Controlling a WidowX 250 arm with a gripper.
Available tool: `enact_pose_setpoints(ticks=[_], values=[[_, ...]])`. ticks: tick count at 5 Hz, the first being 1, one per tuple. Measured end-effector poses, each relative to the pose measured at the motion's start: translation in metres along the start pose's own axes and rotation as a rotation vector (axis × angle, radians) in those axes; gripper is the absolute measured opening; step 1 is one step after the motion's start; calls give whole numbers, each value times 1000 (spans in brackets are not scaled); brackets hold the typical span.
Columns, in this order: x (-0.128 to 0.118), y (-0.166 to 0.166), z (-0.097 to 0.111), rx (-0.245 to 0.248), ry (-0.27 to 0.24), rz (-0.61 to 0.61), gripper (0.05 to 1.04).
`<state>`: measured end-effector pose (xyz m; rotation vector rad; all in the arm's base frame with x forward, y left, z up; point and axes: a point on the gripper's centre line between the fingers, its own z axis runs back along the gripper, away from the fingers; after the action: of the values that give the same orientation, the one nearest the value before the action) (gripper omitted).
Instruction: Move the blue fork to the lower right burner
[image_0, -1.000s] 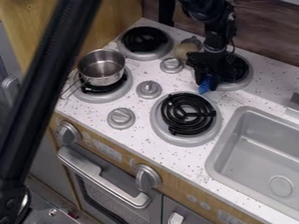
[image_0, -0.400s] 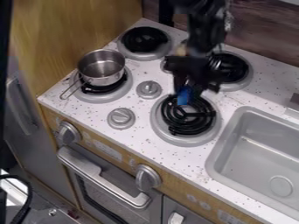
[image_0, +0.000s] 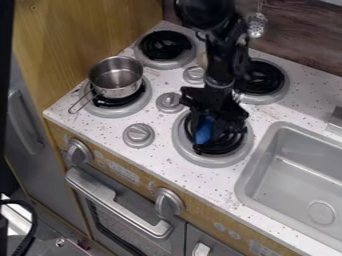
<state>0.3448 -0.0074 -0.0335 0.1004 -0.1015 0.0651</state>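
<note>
The tool (image_0: 207, 136) hangs over the lower right burner (image_0: 212, 161), pinched around the blue fork (image_0: 204, 130), its fingers apart by about the fork's width. The fork lies between the fingers, its visible part pointing mostly downward toward the coil. Whether it touches the coil, I cannot tell; the coming move looks like a short lowering and release. The burner sits near the counter's (image_0: 159, 161) front edge, beside the sink (image_0: 268, 199). Near the counter's left corner stands a saucepan (image_0: 116, 79); wood panelling (image_0: 294, 40) backs the rear edge.
</note>
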Motion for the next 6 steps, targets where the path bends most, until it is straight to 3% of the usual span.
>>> enact_pose_setpoints(ticks=[1,2,3,4,5,6], values=[[-7,-2,-6,-8,61,3,462],[-1,3,-5,1,40,7,771],[7,13,16,53,-24,0,995],[6,9,52,-19,-101,55,1000],[-3,15,61,7,-68,46,1001],[-13,26,62,129,23,153,1001]])
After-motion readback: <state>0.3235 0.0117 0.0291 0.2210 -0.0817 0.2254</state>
